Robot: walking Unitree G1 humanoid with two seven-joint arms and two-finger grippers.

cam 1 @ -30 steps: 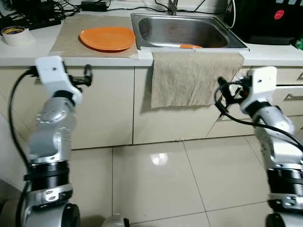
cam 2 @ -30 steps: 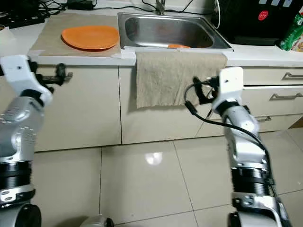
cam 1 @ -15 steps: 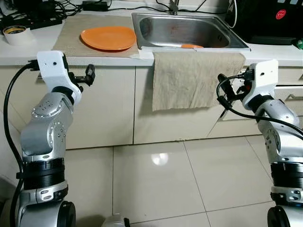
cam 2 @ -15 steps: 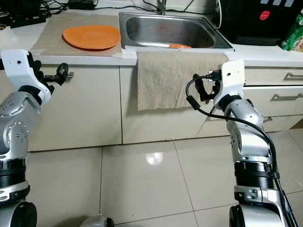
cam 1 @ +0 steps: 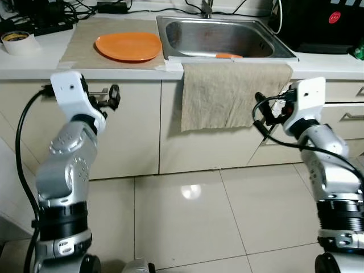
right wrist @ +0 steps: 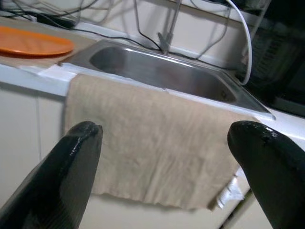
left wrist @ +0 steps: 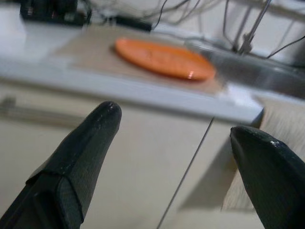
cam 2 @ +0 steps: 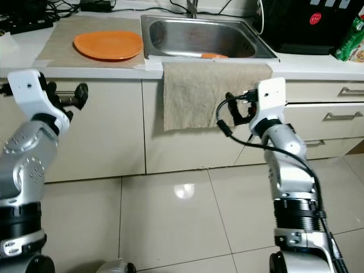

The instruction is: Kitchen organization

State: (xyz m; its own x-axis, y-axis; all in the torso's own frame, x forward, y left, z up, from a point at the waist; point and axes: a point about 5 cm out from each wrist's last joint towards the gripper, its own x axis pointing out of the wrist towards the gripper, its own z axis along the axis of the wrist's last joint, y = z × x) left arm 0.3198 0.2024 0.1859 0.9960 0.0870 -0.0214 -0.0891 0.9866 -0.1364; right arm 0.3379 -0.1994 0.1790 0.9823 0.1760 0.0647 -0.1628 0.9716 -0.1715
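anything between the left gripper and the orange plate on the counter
Nothing visible stands between them. The left gripper is open, a little above counter height in front of the cabinet doors, and the orange plate lies on the beige mat left of the sink.

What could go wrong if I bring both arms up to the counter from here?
The right gripper, open, faces the cloth that hangs over the counter edge; a finger could likely snag it and drag it off. The left gripper, open, sits a little above counter height, out in front of the edge; lifting straight up would clear it. The orange plate lies near the edge and might get pushed.
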